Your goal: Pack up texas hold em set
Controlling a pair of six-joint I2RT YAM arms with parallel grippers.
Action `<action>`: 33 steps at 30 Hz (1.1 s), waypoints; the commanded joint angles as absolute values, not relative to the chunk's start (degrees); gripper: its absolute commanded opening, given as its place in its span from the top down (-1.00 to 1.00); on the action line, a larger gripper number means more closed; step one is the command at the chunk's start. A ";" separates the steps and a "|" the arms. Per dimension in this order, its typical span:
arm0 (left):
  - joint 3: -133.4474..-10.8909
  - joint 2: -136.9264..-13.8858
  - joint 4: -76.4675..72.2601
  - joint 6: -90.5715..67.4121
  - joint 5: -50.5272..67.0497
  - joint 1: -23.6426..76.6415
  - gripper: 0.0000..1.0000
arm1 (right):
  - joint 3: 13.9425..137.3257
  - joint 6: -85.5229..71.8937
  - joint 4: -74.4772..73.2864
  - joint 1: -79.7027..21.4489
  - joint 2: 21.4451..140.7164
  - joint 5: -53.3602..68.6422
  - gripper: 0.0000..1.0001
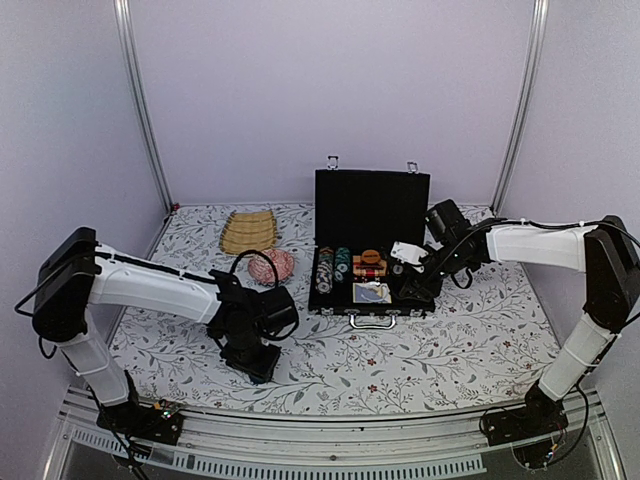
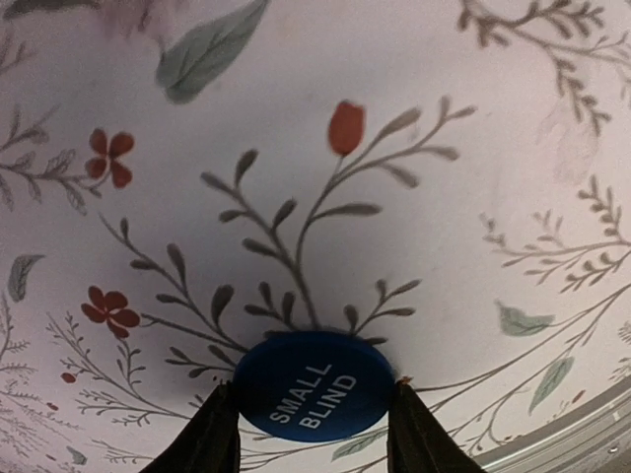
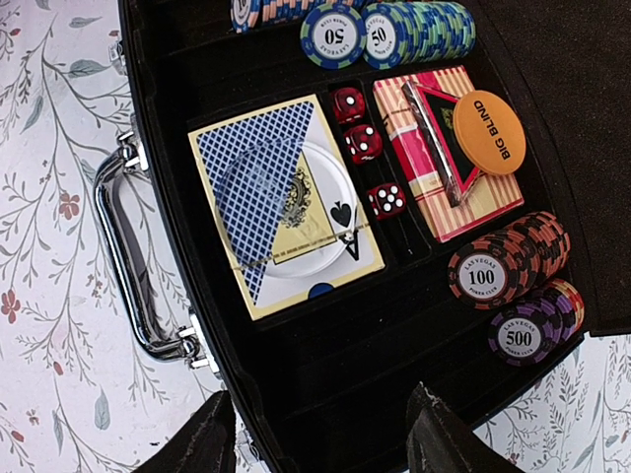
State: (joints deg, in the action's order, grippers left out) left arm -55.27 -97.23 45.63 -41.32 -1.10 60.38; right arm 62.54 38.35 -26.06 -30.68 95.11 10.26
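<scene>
We find the blue disc [image 2: 314,379] flat on the flowered table [image 2: 296,148], with a finger of the left gripper [image 2: 312,396] at each edge; we cannot tell whether it clamps the disc. The black briefcase [image 1: 372,205] stands open mid-table, holding chips [image 3: 483,276], cards [image 3: 281,197] and an orange disc [image 3: 490,146]. The right gripper [image 3: 320,424] hangs over its right end, jaws apart.

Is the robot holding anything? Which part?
The left gripper brackets the blue SMALL BLIND disc by its opposite edges; a firm grip cannot be told. The right gripper holds nothing.
</scene>
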 commanded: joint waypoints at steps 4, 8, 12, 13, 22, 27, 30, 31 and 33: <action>-71.28 -101.33 45.81 -37.01 -6.18 62.29 0.14 | 63.07 37.72 -26.69 -29.13 93.27 10.97 -0.21; -81.52 -106.48 45.64 -32.57 -8.93 61.95 0.14 | 63.96 36.95 -26.78 -24.34 90.37 12.88 -0.21; -94.29 -115.39 43.82 -28.30 -9.74 61.12 0.14 | 64.45 35.47 -26.89 -20.18 89.17 15.23 -0.21; -96.68 -117.45 43.45 -27.51 -9.90 60.96 0.14 | 64.57 35.11 -26.89 -19.79 88.94 15.26 -0.21; -114.51 -130.03 38.52 -23.19 -6.64 57.55 0.13 | 64.33 34.69 -26.89 -19.52 90.10 15.90 -0.21; -119.91 -134.73 38.23 -22.56 -3.73 55.98 0.13 | 64.25 34.94 -26.89 -19.53 91.12 16.12 -0.21; -121.75 -136.75 38.23 -22.18 -1.97 55.52 0.12 | 64.07 35.13 -26.90 -19.53 91.36 15.79 -0.21; -122.07 -137.23 38.35 -22.15 -1.53 55.42 0.12 | 64.07 35.20 -26.87 -19.57 91.40 15.63 -0.21; -122.50 -137.89 38.61 -22.08 -1.24 55.37 0.12 | 64.07 35.26 -26.81 -19.51 91.64 15.15 -0.21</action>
State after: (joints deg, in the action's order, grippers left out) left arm -120.86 -135.76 38.92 -23.35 -3.77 55.96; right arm 63.48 35.51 -26.57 -19.44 90.52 15.18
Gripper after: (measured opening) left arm 0.454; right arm 0.607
